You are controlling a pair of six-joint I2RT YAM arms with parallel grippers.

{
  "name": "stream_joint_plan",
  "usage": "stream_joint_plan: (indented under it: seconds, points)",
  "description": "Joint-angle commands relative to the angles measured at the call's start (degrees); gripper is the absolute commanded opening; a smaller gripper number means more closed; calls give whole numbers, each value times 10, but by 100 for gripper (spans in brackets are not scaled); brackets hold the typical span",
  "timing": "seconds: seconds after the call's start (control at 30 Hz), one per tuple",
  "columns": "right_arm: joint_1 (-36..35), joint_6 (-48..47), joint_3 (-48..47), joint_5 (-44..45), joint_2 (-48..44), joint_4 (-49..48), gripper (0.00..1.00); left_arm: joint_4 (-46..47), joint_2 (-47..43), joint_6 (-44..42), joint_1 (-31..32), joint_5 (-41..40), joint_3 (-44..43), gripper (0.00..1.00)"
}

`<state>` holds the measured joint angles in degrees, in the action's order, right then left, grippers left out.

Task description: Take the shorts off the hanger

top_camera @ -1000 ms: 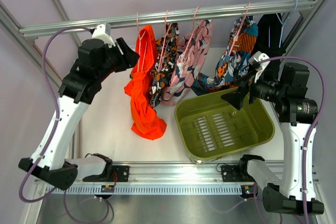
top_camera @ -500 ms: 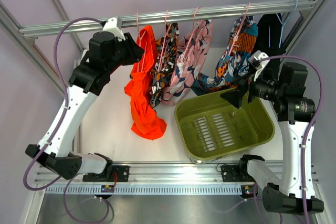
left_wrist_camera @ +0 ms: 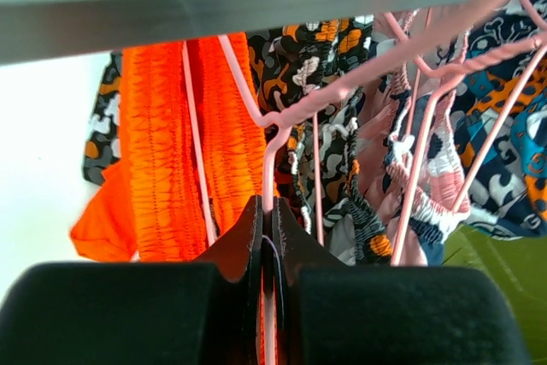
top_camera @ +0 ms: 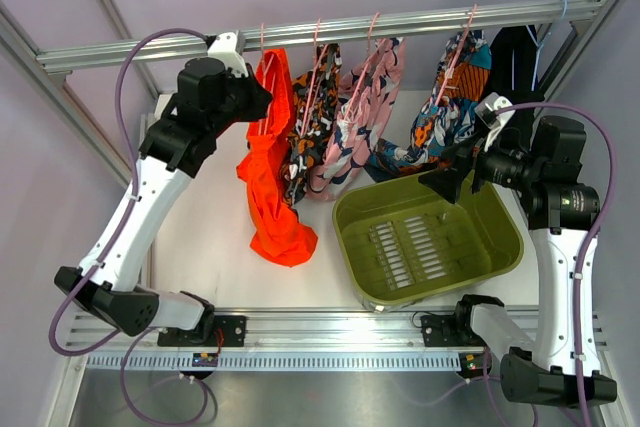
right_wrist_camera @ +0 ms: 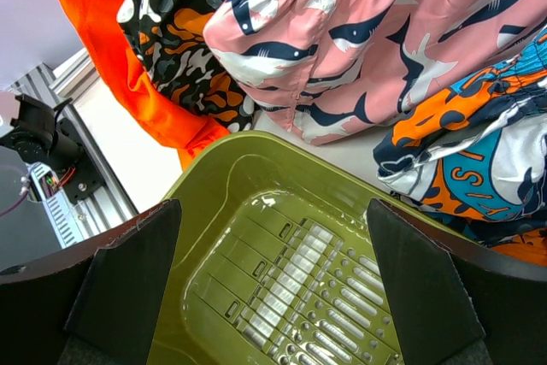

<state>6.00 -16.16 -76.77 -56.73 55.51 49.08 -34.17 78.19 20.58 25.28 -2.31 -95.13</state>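
While the orange-red shorts (top_camera: 272, 187) hang on the pale-pink hanger (left_wrist_camera: 273, 138) from the metal rail (top_camera: 330, 29), my left end effector (left_wrist_camera: 267, 211) is pinched tight on the hanger's thin wire, just under the rail. The shorts' gathered waist is just beyond my fingers (left_wrist_camera: 244, 241), and the legs droop toward the white worktop (top_camera: 200, 237). My right end effector (right_wrist_camera: 272, 211) is spread wide, holding nothing, above the green tub (right_wrist_camera: 224, 167).

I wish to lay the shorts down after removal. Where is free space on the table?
Bare white table lies between the left arm and the shorts. The green tub is empty too. Under the rail, where the left tool grips the hanger, garments crowd together.
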Motion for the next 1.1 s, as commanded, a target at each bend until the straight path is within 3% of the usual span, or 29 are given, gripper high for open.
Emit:
stream_joint_plan:
  seconds: [0.0, 0.23, 0.4, 0.6, 0.7, 0.87, 0.9, 1.07]
  points:
    - [1, 12, 1, -21, -7, -21, 100, 78, -60, -65, 0, 6, -7, 0]
    - [0, -5, 4, -67, -2, -21, 100, 110, -117, -96, 0, 6, 23, 0]
    - [-23, -99, 17, -114, -9, -7, 100, 106, -141, -98, -1, 20, 61, 0]
    - [-110, -158, 3, -96, 24, 1, 98, 78, -198, -94, -1, 13, 118, 0]
    - [-194, -131, -15, -43, 51, -29, 95, 45, -231, -89, -1, 20, 139, 0]
    - [-359, 35, -74, 219, 129, -151, 85, 17, -296, -74, -1, 59, 190, 0]
    - [-413, 52, -94, 291, 148, -153, 84, 8, -319, -72, 0, 65, 198, 0]
    - [-527, 207, -279, 447, 298, -163, 84, -19, -382, -40, -1, 68, 237, 0]
